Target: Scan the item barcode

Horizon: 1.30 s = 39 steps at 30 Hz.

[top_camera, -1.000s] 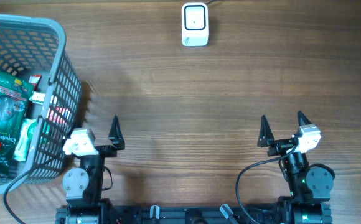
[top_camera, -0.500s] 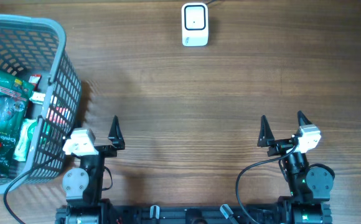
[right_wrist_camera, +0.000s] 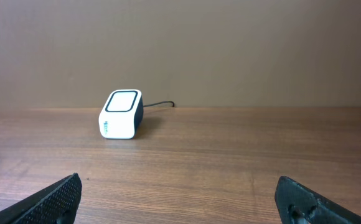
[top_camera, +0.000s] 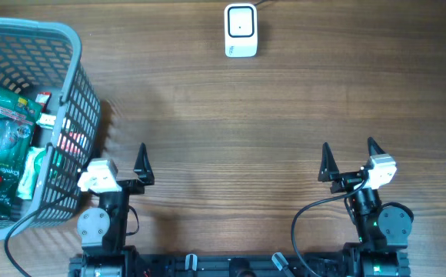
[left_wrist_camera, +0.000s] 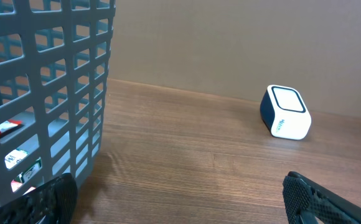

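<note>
A white barcode scanner (top_camera: 240, 30) with a dark window stands at the far middle of the table; it also shows as the scanner (left_wrist_camera: 284, 112) in the left wrist view and the scanner (right_wrist_camera: 121, 114) in the right wrist view. Packaged items (top_camera: 4, 146), mostly green packets, lie inside a grey plastic basket (top_camera: 75, 85) at the left. My left gripper (top_camera: 123, 158) stands open and empty at the near edge, just right of the basket. Over at the near right, my right gripper (top_camera: 349, 155) is open too, with nothing between its fingers.
The basket's lattice wall (left_wrist_camera: 50, 93) rises close on the left of the left gripper. A dark cable (right_wrist_camera: 162, 104) runs back from the scanner. Bare wooden tabletop (top_camera: 238, 131) lies between the grippers and the scanner.
</note>
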Tool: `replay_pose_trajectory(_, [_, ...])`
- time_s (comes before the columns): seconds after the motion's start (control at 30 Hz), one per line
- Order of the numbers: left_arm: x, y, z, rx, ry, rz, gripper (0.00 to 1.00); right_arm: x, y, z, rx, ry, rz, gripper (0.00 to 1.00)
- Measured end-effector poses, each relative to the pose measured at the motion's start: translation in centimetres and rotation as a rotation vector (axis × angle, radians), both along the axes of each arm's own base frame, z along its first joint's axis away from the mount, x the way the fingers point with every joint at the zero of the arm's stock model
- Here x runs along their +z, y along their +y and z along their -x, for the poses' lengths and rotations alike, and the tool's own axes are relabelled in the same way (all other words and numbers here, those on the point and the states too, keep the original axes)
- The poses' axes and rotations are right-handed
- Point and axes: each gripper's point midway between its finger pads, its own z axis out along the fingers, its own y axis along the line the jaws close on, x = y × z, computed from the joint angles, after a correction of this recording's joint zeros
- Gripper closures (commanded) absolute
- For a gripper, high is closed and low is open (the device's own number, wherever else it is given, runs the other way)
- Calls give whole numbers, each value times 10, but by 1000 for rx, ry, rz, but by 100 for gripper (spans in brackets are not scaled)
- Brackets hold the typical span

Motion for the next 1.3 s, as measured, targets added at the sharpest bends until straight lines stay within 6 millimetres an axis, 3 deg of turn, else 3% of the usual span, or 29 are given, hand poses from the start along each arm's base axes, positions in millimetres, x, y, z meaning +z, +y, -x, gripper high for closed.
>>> replay_pose_trajectory(0.9, [2,-4,0,-21,-7,1,0,0,0,0,0,0,0,0])
replay_pose_trajectory(1.0, [15,-36,3,-209,-57,-3,0,0,0,0,0,0,0,0])
replay_pose_trajectory(1.1, [34,-54,10,-320,-97,-24,0,0,0,0,0,0,0,0])
replay_pose_trajectory(1.23, [115,-62,25,-359,-235,-74,0,0,0,0,0,0,0,0])
replay_pose_trajectory(1.3, [155,-59,24,-345,-260,-82,0,0,0,0,0,0,0,0])
